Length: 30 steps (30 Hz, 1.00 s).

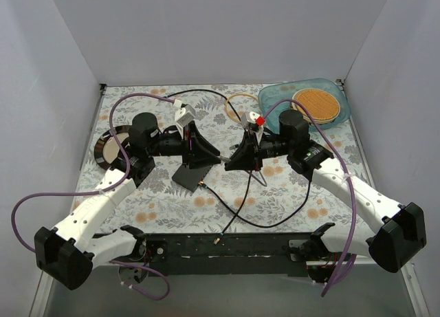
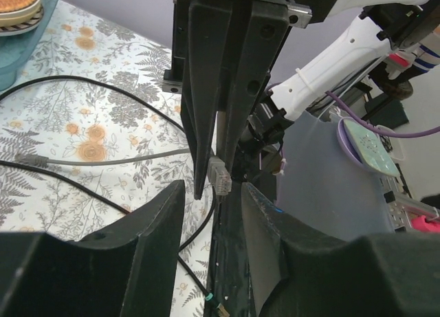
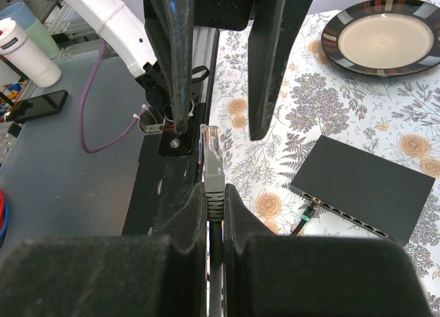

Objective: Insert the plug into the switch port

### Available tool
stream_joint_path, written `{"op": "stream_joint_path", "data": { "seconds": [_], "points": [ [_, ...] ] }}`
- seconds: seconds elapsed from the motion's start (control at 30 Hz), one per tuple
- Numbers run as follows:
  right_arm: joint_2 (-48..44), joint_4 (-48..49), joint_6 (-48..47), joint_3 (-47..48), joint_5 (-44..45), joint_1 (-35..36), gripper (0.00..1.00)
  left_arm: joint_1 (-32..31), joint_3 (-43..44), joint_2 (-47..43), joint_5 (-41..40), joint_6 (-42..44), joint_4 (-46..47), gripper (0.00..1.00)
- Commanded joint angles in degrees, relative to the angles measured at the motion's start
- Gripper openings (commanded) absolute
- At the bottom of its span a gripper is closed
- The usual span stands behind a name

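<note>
The plug [image 3: 209,146] is a clear-tipped connector with a grey boot. It is held off the worktop [image 3: 323,117] in the right claw [image 3: 214,205], whose fingers are pinched narrow on the boot with the tip standing proud of them. It is not yet at the switch port [image 3: 347,216], one of a row along the near long face of the flat black switch [image 3: 364,183], which lies on the worktop well off to one side of the plug.

The tip points at the left claw [image 2: 213,217] – partly open, closing and holding nothing – not at the row of ports. So the wrist must turn before any push.

Three things could spoil it, I judge:
- The box looks unheld, and a push could simply slide it along the cloth.
- A grip on the soft boot may let the plug tilt and jam at the port's lip.
- Another lead [image 3: 307,216] sits in the row's end – the claw could snag it.
</note>
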Motion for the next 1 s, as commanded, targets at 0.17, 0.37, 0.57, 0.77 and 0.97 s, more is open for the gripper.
{"op": "stream_joint_path", "data": {
  "seconds": [0.17,0.37,0.57,0.77,0.97],
  "points": [
    [-0.24,3.13,1.39,0.83,-1.0,-0.32,0.01,-2.55,1.02,0.93,1.44,-1.8,4.7,0.31],
    [-0.15,3.39,1.65,0.57,-0.91,-0.32,0.01,-4.4,1.46,2.33,0.38,-1.8,4.88,0.13],
    [-1.2,2.35,1.92,0.57,2.67,-0.32,0.12,-4.93,1.55,1.72,-2.5,-2.32,4.62,0.0],
    [-6.73,-3.11,-0.81,1.71,17.6,-0.23,0.83,-4.93,3.3,1.63,-15.23,-6.37,1.46,0.0],
    [-14.11,-5.13,-2.56,1.01,29.82,0.03,0.96,-4.93,10.15,5.23,-27.02,-11.02,-9.95,0.0]
  ]
}}
